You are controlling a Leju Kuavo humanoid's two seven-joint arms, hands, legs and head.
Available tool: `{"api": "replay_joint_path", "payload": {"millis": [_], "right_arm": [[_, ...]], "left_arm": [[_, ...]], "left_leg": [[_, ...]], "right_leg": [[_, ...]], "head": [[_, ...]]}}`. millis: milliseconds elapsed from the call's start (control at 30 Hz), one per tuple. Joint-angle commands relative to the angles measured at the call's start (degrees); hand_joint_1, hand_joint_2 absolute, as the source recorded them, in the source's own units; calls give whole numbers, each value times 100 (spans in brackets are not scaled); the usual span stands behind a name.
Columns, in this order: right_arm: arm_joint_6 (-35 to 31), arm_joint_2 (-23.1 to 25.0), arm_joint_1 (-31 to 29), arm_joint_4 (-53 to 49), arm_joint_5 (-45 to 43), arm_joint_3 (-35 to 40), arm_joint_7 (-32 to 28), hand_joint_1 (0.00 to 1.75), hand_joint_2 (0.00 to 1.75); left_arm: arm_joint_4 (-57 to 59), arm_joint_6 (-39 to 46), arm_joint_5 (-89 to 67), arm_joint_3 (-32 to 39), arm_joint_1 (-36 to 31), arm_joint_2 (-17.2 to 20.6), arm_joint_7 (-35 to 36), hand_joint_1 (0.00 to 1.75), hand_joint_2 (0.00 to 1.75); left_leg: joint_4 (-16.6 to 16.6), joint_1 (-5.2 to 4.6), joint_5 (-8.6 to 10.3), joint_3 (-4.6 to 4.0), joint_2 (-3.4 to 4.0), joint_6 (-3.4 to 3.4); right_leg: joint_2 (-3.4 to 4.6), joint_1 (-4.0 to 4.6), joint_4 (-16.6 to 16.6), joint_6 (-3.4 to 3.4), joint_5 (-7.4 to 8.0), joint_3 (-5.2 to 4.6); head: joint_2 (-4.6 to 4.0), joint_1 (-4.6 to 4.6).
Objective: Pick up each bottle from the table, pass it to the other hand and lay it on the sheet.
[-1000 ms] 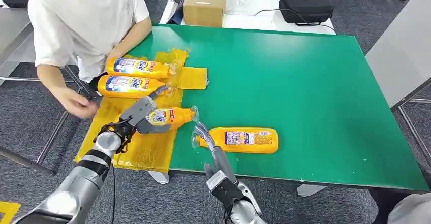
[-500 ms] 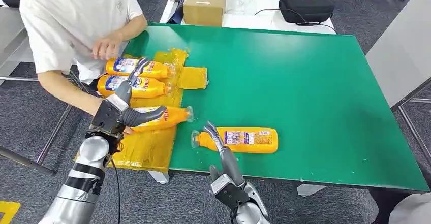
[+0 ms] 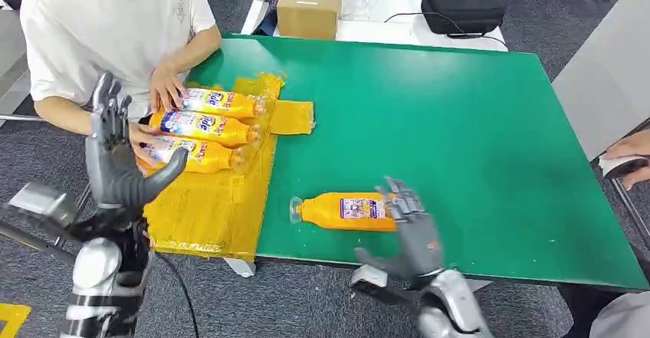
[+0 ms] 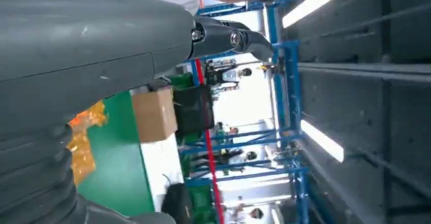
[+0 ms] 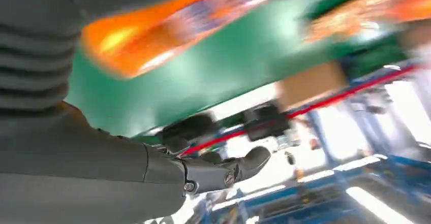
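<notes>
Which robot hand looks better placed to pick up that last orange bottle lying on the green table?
Probably the right robot hand: open, it hovers at the base end of the bottle. The left robot hand is raised, open, beside the yellow sheet, away from it.

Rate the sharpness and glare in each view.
Head view: sharp, evenly lit, bottle label readable. Left wrist view: sharp, but ceiling lights blow out. Right wrist view: heavy motion blur, the bottle an orange smear, bright background washed out.
</notes>
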Motion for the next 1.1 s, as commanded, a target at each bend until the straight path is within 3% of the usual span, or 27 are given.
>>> {"api": "replay_joint_path", "payload": {"millis": [33, 233, 533, 633, 800, 967, 1100], "right_arm": [[307, -602, -440, 625, 181, -881, 69, 0, 175], [611, -451, -1311, 1722, 393, -596, 215, 0, 175], [684, -449, -1391, 1920, 395, -527, 238, 0, 175], [850, -135, -1729, 2400, 42, -458, 38, 0, 175], [1006, 520, -2775, 3620, -46, -27, 39, 0, 175], [1535, 801, -3104, 4084, -356, 169, -83, 0, 175], [1535, 801, -3104, 4084, -356, 169, -83, 0, 175]], "left_arm": [[-212, 97, 169, -68, 517, -358, 110, 0, 175], [49, 214, 153, -258, 370, -345, 156, 0, 175], [41, 217, 133, -269, 383, -333, 169, 0, 175], [218, 175, -12, -432, 285, -346, 213, 0, 175], [618, 22, -20, -767, -2, -418, 196, 0, 175], [951, -87, 96, -893, -169, -391, 371, 0, 175], [951, -87, 96, -893, -169, -391, 371, 0, 175]], "left_leg": [[-2, -2, -1, 5, -1, -3], [-4, 9, -5, 27, 22, -10], [-4, 11, 4, 23, 5, -2], [-3, 12, 3, 16, 9, -4], [-2, 11, 3, 17, 35, -7], [-4, 14, 6, 29, 34, -11], [-3, 16, 5, 33, 35, -13]], "right_leg": [[-1, -2, -2, -4, -1, 5], [22, 11, -5, -9, 6, 19], [4, 13, -1, -3, 4, 21], [8, 14, -1, -3, 6, 16], [34, 14, 2, -6, 13, 10], [20, 17, 4, -9, 10, 15], [21, 19, 5, -12, 9, 18]], "head": [[0, -2], [0, -4], [0, 0], [0, -2], [0, -2], [0, -2], [0, -2]]}}
